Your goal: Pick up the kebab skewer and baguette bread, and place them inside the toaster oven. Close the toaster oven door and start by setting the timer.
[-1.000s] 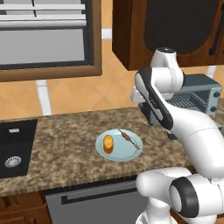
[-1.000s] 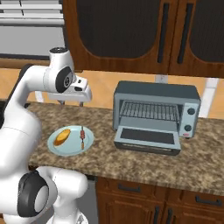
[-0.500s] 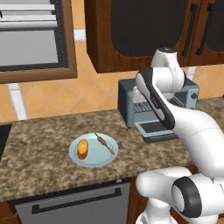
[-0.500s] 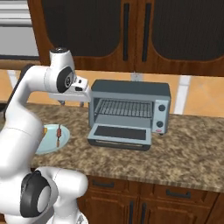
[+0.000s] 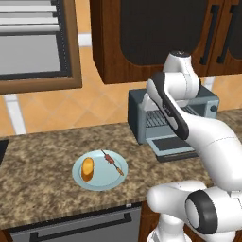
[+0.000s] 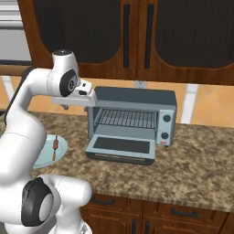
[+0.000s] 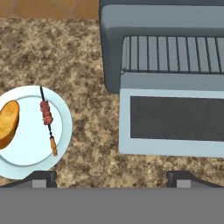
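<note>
Comparing this moment with the pictures from a second before, the whole scene had slid to the left in both base views, so it was the base that had driven to the right along the desk [image 5: 42, 160], not the things that had moved. The toaster oven [image 6: 132, 118] stood now near the middle of the right base view, with the toaster oven door [image 6: 121, 147] dropped down flat and the wire rack [image 6: 125, 118] bare inside. On the pale blue plate [image 5: 97, 182], well to the left of the oven, lay the baguette bread [image 5: 87, 168] and, just beside it but apart, the kebab skewer [image 5: 112, 162]; both seemed untouched on the plate. The gripper [image 7: 111, 179] hung high above the desk, its jaws standing wide apart and holding nothing, and the hand view looked down on the plate at its left and the open door at its right. My judgement is that the task was at its very start: neither food was picked, and the drive only brought plate and oven together within reach. The next move would probably be to lower the jaws over the thin skewer, which asks for careful aim.
</note>
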You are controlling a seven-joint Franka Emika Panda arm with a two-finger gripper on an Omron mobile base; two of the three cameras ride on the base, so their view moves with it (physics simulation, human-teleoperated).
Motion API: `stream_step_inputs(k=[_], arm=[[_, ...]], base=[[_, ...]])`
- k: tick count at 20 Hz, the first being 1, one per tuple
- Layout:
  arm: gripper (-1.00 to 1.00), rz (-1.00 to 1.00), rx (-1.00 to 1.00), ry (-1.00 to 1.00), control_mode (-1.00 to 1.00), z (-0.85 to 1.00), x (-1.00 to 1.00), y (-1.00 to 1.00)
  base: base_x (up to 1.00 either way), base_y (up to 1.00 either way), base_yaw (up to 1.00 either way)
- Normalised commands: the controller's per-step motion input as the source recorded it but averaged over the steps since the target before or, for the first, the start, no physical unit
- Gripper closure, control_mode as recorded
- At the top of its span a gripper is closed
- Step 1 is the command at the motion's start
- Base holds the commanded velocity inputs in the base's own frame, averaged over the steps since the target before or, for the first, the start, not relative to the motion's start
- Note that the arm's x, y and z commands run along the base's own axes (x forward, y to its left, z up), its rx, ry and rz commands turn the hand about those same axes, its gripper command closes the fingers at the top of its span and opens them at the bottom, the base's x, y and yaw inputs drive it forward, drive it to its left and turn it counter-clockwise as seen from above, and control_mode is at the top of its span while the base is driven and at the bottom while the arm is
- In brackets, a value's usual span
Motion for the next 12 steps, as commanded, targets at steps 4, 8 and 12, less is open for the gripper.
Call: stream_step_inputs(k=[4, 8, 12], arm=[[-1.00, 0.00, 0.00, 0.00, 1.00, 0.00, 0.00, 0.00], [-1.00, 0.00, 0.00, 0.00, 1.00, 0.00, 0.00, 0.00], [-1.00, 0.00, 0.00, 0.00, 1.00, 0.00, 0.00, 0.00]], base=[[0.31, 0.00, 0.00], [0.00, 0.00, 0.00], [-0.05, 0.00, 0.00]])
